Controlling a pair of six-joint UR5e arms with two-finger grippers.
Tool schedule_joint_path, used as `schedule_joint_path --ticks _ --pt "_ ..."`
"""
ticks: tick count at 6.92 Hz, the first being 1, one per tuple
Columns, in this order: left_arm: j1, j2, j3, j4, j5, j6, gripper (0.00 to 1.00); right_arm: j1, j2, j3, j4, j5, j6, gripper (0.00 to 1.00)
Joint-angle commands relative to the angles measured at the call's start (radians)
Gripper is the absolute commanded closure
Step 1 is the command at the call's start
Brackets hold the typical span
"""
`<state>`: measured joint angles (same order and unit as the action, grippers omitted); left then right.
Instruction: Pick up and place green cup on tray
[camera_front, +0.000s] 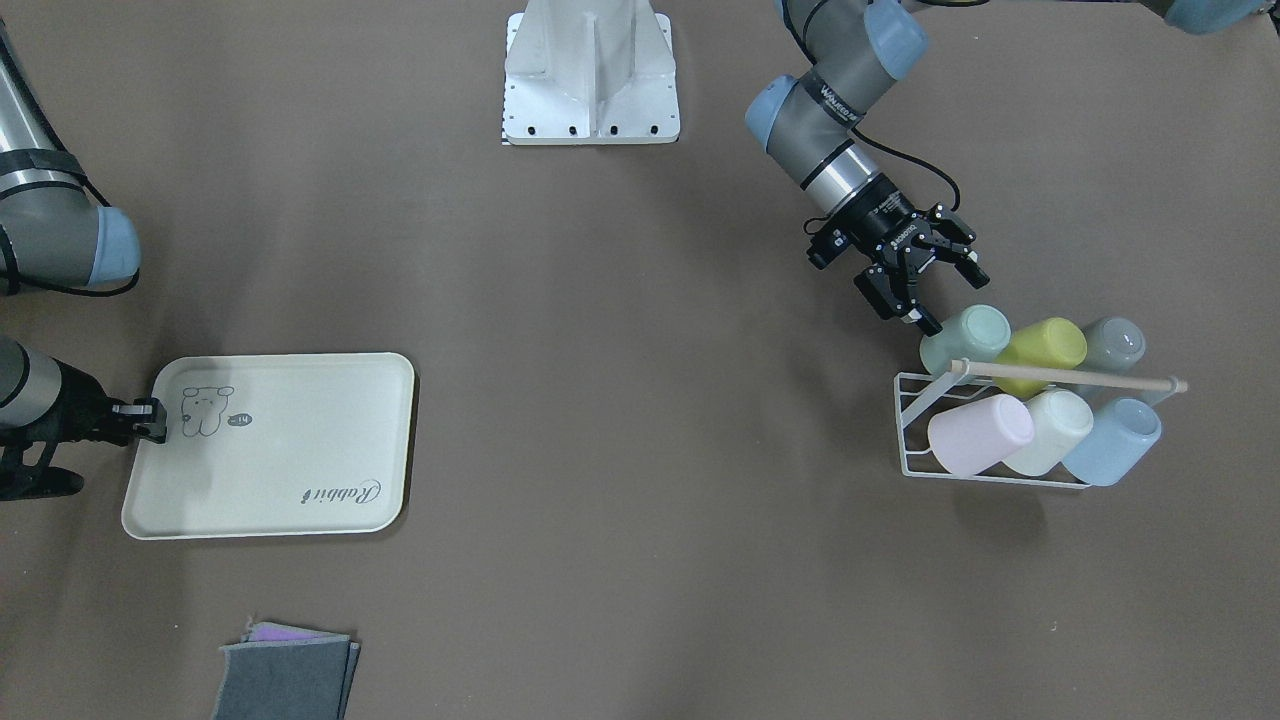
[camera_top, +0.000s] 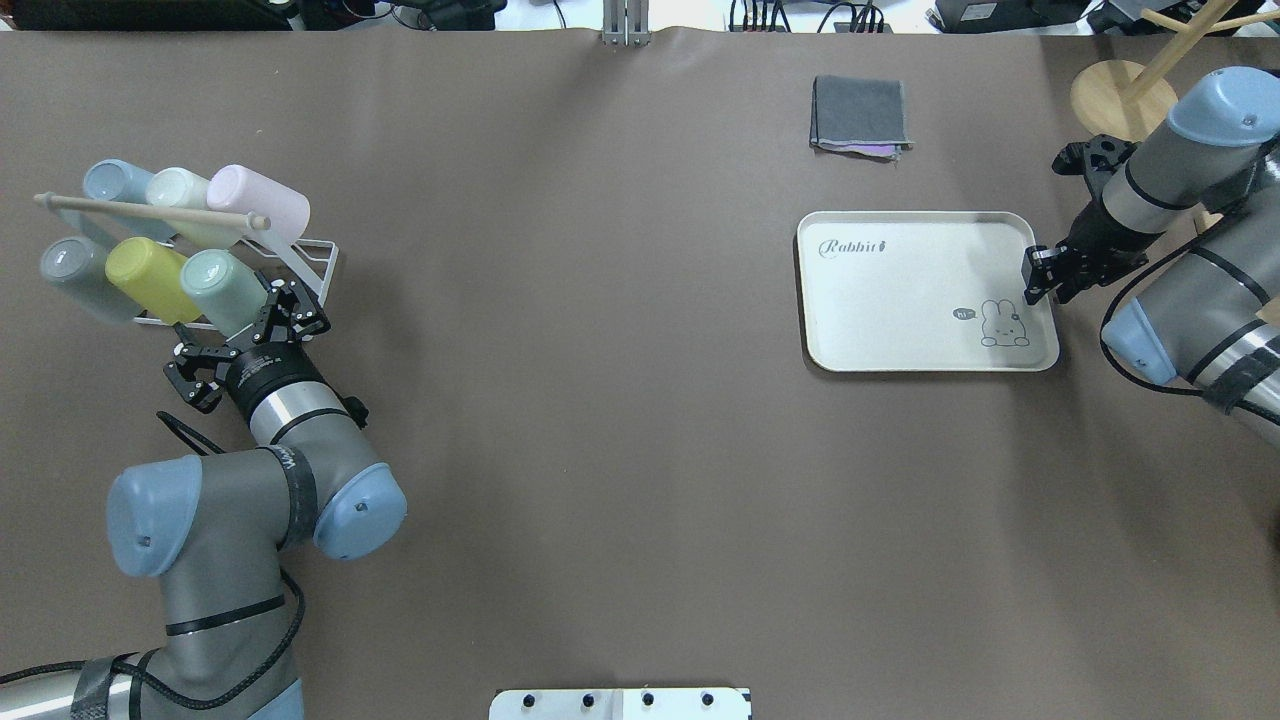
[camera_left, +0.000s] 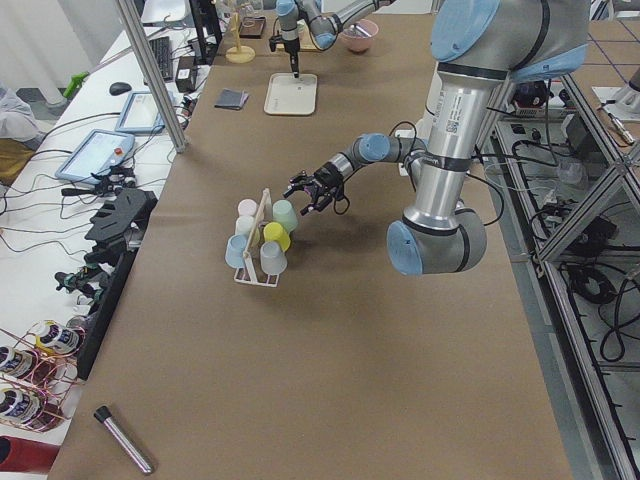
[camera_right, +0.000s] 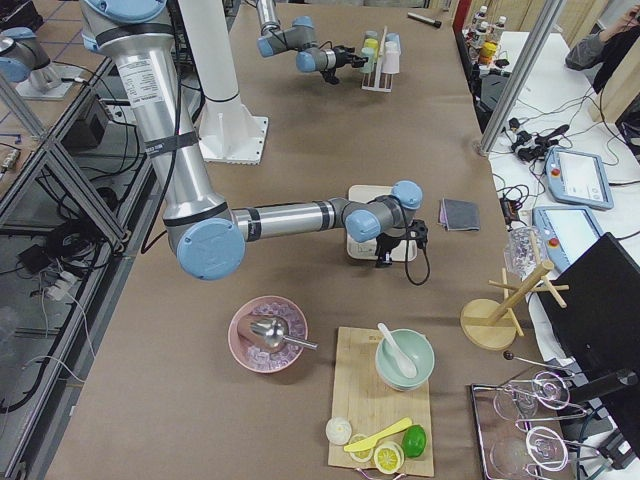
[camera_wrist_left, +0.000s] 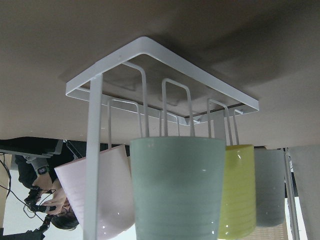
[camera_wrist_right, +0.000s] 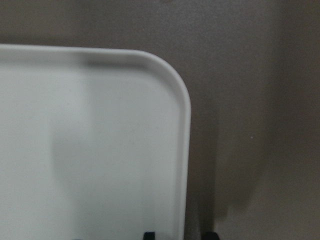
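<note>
The green cup lies tilted in a white wire rack, at the rack's near end row beside a yellow-green cup. It also shows in the overhead view and fills the left wrist view. My left gripper is open, its fingers just short of the cup's base, not touching it. The cream tray lies flat across the table, also in the overhead view. My right gripper is closing on the tray's rim by the drawing.
The rack also holds grey, pink, cream and pale blue cups under a wooden rod. A folded grey cloth lies beyond the tray. A wooden stand is behind my right arm.
</note>
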<state>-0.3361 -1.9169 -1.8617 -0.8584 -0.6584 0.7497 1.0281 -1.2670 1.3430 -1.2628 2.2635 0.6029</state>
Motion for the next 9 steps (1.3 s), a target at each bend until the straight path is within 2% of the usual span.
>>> schedule_joint_path --ticks 1,2,3,5,7,9 --pt "0.002 -0.004 0.021 0.006 0.025 -0.006 0.04 0.0 0.009 -0.012 0.0 -0.001 0.0 0.88" --pt "0.002 -0.005 0.029 0.006 0.042 -0.006 0.04 0.001 0.008 -0.013 0.0 0.001 0.0 1.0" --pt "-0.003 -0.004 0.029 0.003 0.081 -0.01 0.05 0.001 0.009 -0.012 -0.001 0.002 0.0 1.0" --pt "-0.011 0.004 0.041 -0.001 0.092 -0.01 0.1 0.038 0.012 0.005 0.0 0.037 0.0 1.0" --pt "-0.011 0.002 0.068 -0.01 0.1 -0.012 0.05 0.075 0.047 0.008 0.003 0.129 0.0 1.0" --pt "-0.026 -0.002 0.082 -0.013 0.1 -0.013 0.06 0.107 0.087 0.01 0.032 0.212 0.043 1.0"
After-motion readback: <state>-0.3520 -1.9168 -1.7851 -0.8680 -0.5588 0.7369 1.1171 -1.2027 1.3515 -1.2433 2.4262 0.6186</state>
